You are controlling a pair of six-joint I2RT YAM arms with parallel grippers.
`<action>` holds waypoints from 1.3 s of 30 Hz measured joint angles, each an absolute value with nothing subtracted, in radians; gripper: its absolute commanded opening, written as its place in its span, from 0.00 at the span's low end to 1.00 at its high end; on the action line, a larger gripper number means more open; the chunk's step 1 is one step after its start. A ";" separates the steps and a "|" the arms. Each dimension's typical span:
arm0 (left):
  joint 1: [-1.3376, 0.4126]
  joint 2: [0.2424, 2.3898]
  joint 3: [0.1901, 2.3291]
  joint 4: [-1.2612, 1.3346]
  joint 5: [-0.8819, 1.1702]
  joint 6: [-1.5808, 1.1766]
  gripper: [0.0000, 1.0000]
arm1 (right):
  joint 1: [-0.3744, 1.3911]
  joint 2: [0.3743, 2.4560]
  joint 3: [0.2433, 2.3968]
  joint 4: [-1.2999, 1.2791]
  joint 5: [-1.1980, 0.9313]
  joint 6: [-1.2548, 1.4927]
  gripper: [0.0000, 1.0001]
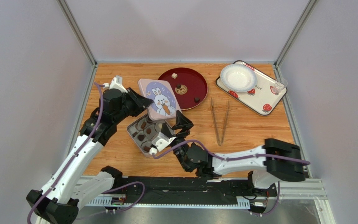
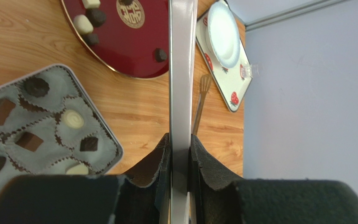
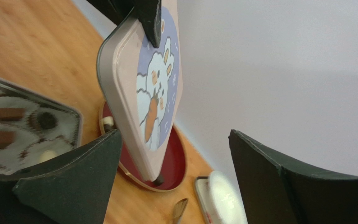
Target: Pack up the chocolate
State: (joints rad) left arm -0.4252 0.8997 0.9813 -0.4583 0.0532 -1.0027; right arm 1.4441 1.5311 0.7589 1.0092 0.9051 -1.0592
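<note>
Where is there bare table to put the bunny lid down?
Bare wood lies right of the thin metal tongs, on the near side of the white strawberry tray. Crowded around the grey chocolate tin and round red plate.

We count one tin (image 1: 131, 127), one rabbit lid (image 1: 158, 99), one red plate (image 1: 195, 84), one pair of tongs (image 1: 219, 120), one tray (image 1: 265, 100), one paper plate (image 1: 238, 77) and one cup (image 1: 279, 86). Six chocolates (image 2: 96, 17) sit on the red plate, four dark and two white. Seven more show in the tin, which is partly hidden.
</note>
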 measured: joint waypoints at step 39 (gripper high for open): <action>-0.352 0.908 0.747 0.104 0.529 -1.150 0.00 | 0.412 1.193 0.667 0.426 -0.635 0.727 0.91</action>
